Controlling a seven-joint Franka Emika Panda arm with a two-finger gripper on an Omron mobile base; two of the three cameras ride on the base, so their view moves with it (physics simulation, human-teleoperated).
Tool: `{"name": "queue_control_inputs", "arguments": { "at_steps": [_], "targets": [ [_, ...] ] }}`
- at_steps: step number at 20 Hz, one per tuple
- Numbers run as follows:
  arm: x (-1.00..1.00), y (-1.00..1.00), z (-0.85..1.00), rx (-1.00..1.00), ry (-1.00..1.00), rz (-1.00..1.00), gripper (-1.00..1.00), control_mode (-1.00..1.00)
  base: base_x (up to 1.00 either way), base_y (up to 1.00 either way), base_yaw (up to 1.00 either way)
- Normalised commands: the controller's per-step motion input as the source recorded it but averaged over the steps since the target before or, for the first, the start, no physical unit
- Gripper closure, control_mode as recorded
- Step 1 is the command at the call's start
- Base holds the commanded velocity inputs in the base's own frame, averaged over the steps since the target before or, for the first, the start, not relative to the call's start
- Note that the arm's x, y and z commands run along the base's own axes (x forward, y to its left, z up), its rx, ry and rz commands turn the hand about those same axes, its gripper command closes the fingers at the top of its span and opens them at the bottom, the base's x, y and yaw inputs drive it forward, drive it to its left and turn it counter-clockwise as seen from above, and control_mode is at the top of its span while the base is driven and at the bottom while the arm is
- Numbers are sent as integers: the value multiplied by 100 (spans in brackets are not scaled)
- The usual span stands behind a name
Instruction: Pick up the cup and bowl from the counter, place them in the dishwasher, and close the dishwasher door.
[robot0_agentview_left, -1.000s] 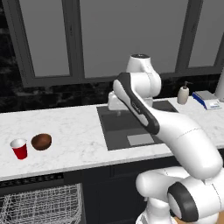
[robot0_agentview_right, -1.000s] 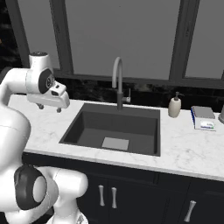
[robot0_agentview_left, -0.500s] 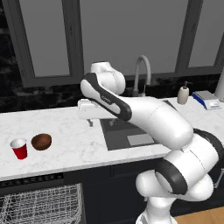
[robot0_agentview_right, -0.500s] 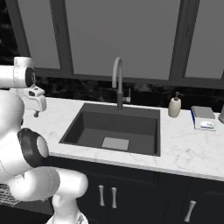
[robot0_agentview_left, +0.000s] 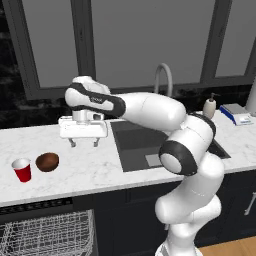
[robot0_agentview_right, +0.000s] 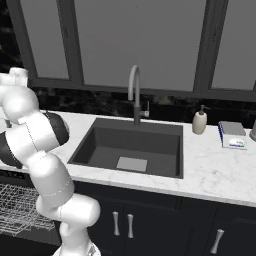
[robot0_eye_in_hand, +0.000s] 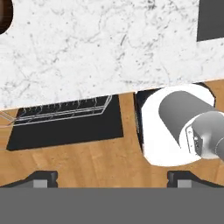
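Observation:
The red cup (robot0_agentview_left: 21, 170) stands upright near the counter's (robot0_agentview_left: 85, 172) left end, with the reddish-brown bowl (robot0_agentview_left: 47, 161) just to its right. My gripper (robot0_agentview_left: 84, 143) hangs open above the counter, right of the bowl and left of the sink, pointing down with nothing between its fingers. In the hand view the gripper (robot0_eye_in_hand: 112, 176) looks down past the counter (robot0_eye_in_hand: 96, 52) edge, and a sliver of the bowl (robot0_eye_in_hand: 3, 17) shows at the top left. The dishwasher's white wire rack (robot0_agentview_left: 50, 235) is pulled out below the counter. Its dark door (robot0_eye_in_hand: 65, 129) lies open under the rack (robot0_eye_in_hand: 61, 111).
A dark sink (robot0_agentview_left: 150, 145) with a curved tap (robot0_agentview_left: 162, 80) lies right of the gripper. A soap dispenser (robot0_agentview_right: 200, 121) and a blue-and-white box (robot0_agentview_right: 232, 136) stand at the right end of the counter. Dark cabinet doors (robot0_agentview_right: 150, 225) run under the sink.
The arm has swung left from over the sink to above the counter near the bowl. The gripper has stayed open. Cup and bowl have not moved.

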Motion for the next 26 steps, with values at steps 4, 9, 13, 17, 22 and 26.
{"name": "queue_control_inputs", "arguments": {
  "at_steps": [4, 9, 13, 17, 22, 26],
  "targets": [
    [76, 100, -15, 0, 15, 0, -100, -100, 0, 0, 0],
    [53, 40, -24, 2, -3, -8, -100, -100, 0, 0, 0],
    [25, 42, -45, 0, -28, -1, -100, -100, 0, 0, 0],
    [42, -1, -45, 4, -33, 8, -100, -100, 0, 0, 0],
    [20, -23, -57, 9, -9, 10, -100, -100, 0, 0, 0],
    [5, 3, -65, 30, -7, 0, -100, -100, 0, 0, 0]
  ]
}}
